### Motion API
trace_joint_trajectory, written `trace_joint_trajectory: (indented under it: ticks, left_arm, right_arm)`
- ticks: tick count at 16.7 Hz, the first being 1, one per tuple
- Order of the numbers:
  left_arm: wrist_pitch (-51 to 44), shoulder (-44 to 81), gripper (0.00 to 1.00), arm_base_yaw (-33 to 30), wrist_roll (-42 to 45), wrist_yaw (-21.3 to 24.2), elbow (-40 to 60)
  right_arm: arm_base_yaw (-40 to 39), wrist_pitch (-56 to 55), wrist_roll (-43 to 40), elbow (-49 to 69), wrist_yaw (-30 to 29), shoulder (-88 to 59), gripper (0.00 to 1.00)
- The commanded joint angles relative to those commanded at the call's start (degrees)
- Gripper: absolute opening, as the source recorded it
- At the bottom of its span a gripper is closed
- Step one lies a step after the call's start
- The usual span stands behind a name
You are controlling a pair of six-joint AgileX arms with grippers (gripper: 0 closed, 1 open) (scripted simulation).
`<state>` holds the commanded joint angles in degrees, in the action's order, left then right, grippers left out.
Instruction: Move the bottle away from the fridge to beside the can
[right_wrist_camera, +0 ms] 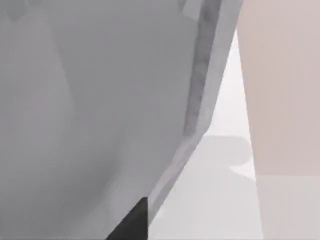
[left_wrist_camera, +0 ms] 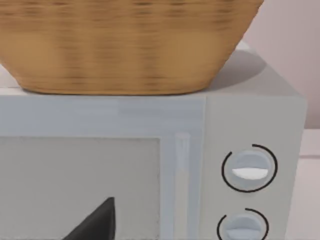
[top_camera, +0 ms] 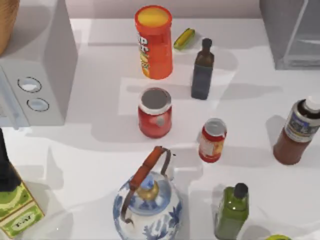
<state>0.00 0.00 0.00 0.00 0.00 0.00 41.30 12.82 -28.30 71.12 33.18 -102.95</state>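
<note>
A blue-and-white kettle (top_camera: pixel 147 205) with a brown handle stands at the near edge of the tabletop (top_camera: pixel 85 155), closest to the top camera. The bottle (top_camera: pixel 296 132) stands upright near the right edge, in front of the fridge (top_camera: pixel 292 32) and apart from it. The can (top_camera: pixel 212 140) is well to the bottle's left, upright, with bare tabletop between them. A green bottle (top_camera: pixel 231 211) stands in front of the can, near the kettle's right side. A red tin (top_camera: pixel 155 112) sits to the can's left, a dark bottle (top_camera: pixel 202 70) behind the can, and a chips tube (top_camera: pixel 154 42) behind the tin, with a small yellow-green thing (top_camera: pixel 184 38) just beside the tube. A dial box (top_camera: pixel 37 65) fills the left rear, and a green carton (top_camera: pixel 17 212) sits at the near left corner.

The left end effector (left_wrist_camera: pixel 95 222) faces the dial box's front, below a basket (left_wrist_camera: pixel 125 45) resting on top of it. The right end effector (right_wrist_camera: pixel 132 222) hangs close to the fridge's grey wall. For both I cannot tell whether they are spread or pressed together
</note>
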Motion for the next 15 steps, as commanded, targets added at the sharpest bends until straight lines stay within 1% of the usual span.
trace_joint_trajectory:
  ticks: [6,8,11,15]
  left_arm:
    - [0.00,0.00,1.00,0.00,0.00,0.00,0.00]
    - [0.00,0.00,1.00,0.00,0.00,0.00,0.00]
    - [0.00,0.00,1.00,0.00,0.00,0.00,0.00]
    - [0.00,0.00,1.00,0.00,0.00,0.00,0.00]
  right_arm:
    - [-25.60,-9.19,16.39,-8.11,-18.47,5.27,1.00]
    - [-32.57,-12.03,21.35,-10.65,-24.02,7.15,1.00]
    - [-38.58,-14.99,26.37,-13.19,-29.58,9.26,1.00]
    - [-39.51,-15.53,27.25,-13.64,-30.51,9.66,1.00]
